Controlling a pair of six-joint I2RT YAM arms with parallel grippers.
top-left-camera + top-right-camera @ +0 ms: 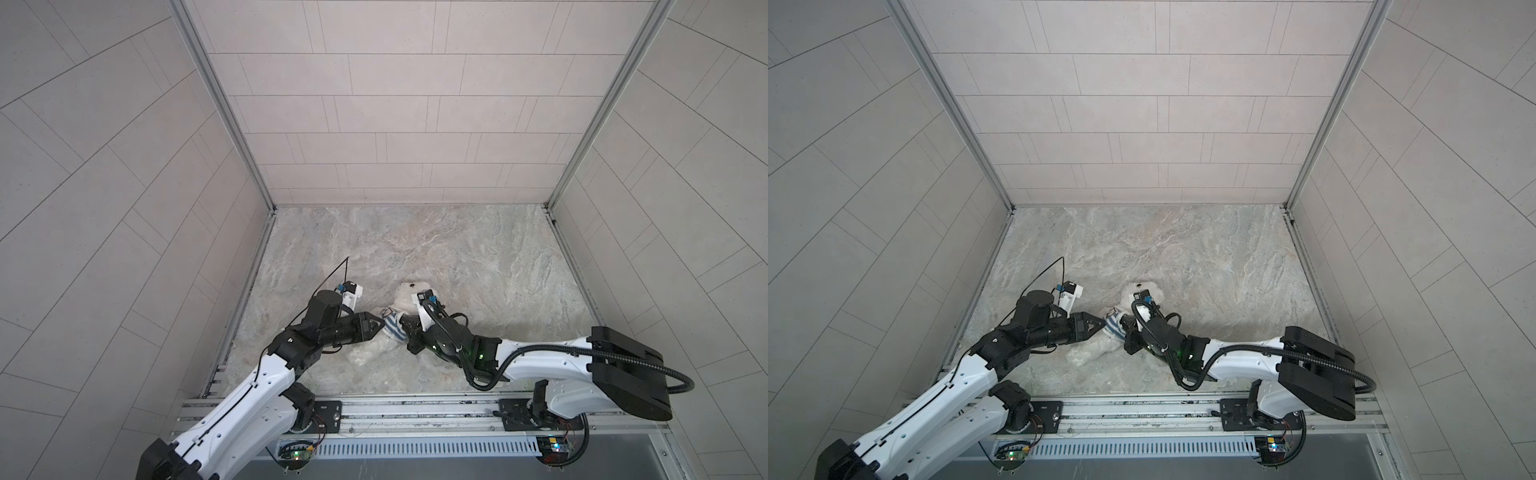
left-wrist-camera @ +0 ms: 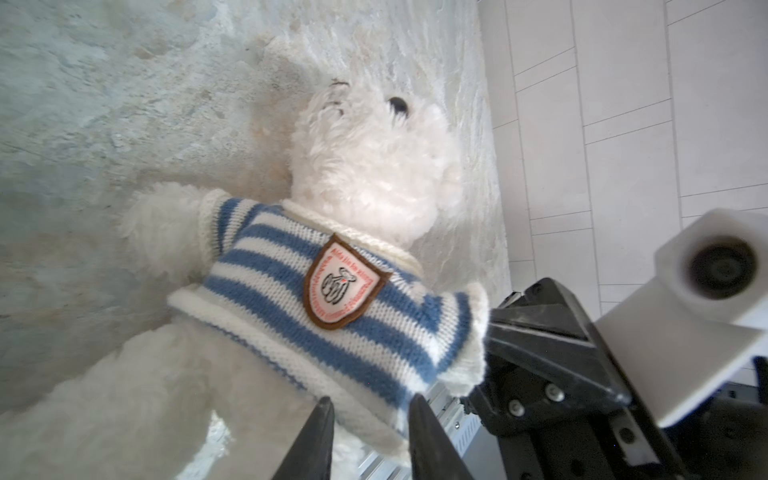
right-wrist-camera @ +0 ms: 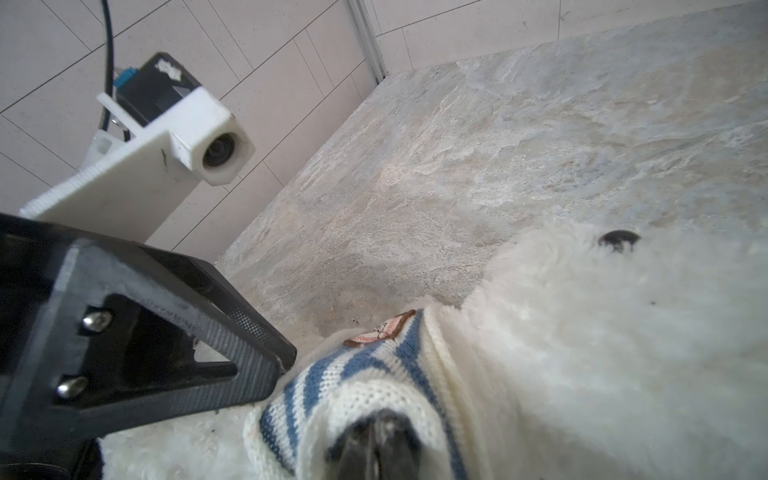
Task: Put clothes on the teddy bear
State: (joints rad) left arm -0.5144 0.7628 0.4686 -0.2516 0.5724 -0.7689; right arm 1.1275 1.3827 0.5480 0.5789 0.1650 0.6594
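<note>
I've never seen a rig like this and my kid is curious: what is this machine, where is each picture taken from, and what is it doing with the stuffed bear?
It is a robot with two arms, the left arm and the right arm, each ending in a two-fingered pincer. Both top views come from one camera head looking down on the whole marbled table. The two close-ups come from small cameras fixed on each arm's wrist.

On the table a white teddy bear lies on its back, wearing a blue-and-white striped shirt with a badge. The left pincer has its jaws apart at the shirt's hem. The right pincer is shut, with its tip tucked at a sleeve. Whether it pinches the knit, I cannot tell.
</note>
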